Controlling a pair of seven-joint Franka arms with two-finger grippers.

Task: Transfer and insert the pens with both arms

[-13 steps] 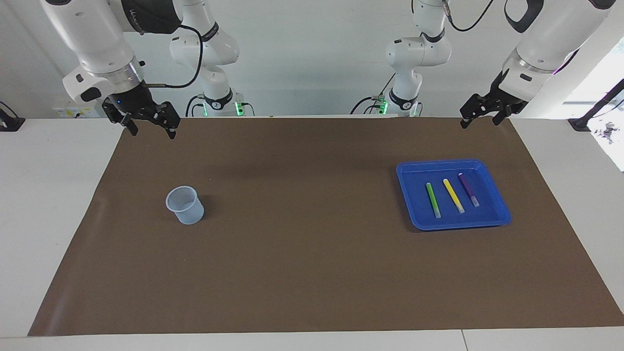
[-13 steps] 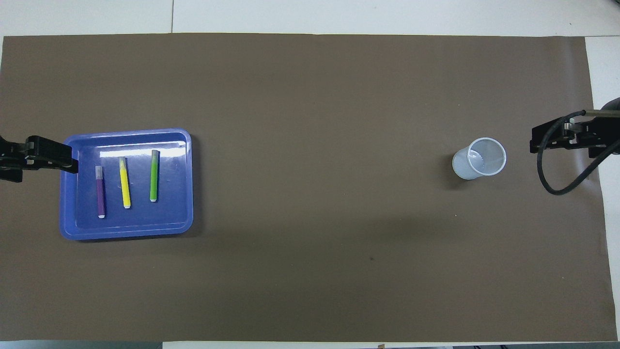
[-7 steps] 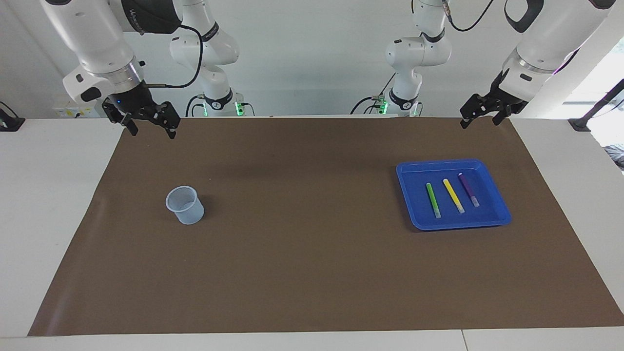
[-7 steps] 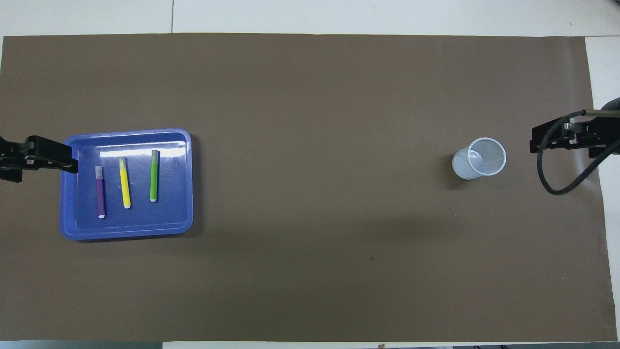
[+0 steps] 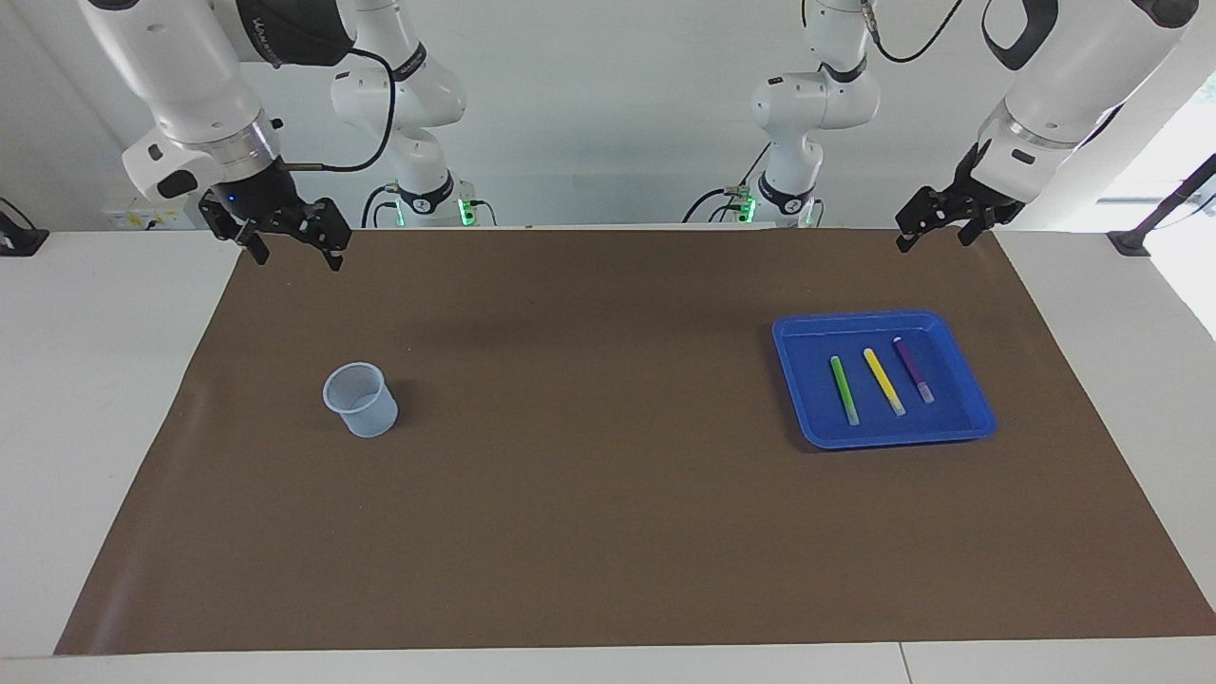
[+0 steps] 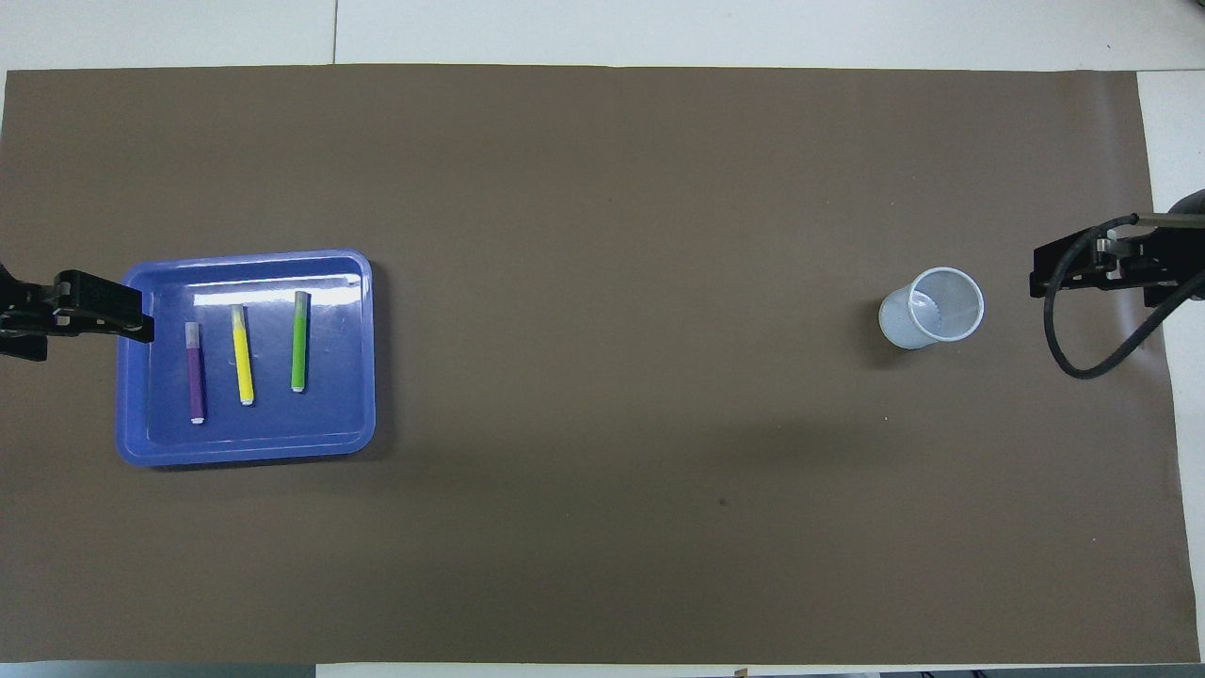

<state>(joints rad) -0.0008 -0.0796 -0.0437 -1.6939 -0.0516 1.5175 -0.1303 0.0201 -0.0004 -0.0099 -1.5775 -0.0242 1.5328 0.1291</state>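
Observation:
Three pens lie side by side in a blue tray (image 5: 864, 317) (image 6: 245, 452) toward the left arm's end of the table: green (image 5: 844, 389) (image 6: 299, 341), yellow (image 5: 883, 381) (image 6: 243, 355) and purple (image 5: 913, 370) (image 6: 196, 372). Each has a pale cap end pointing away from the robots. My left gripper (image 5: 933, 240) (image 6: 85, 315) hangs open and empty over the left arm's end of the mat, above and apart from the tray. Over the mat at the right arm's end, my right gripper (image 5: 296, 256) (image 6: 1101, 264) is open and holds nothing.
A translucent plastic cup (image 5: 361, 400) (image 6: 932, 307) stands upright on the brown mat (image 5: 608, 494) toward the right arm's end. Two smaller white arms (image 5: 418, 142) (image 5: 807, 104) with green lights stand at the back. White tabletop borders the mat.
The left arm has shifted very slightly. The pens, tray, cup and right gripper have not moved.

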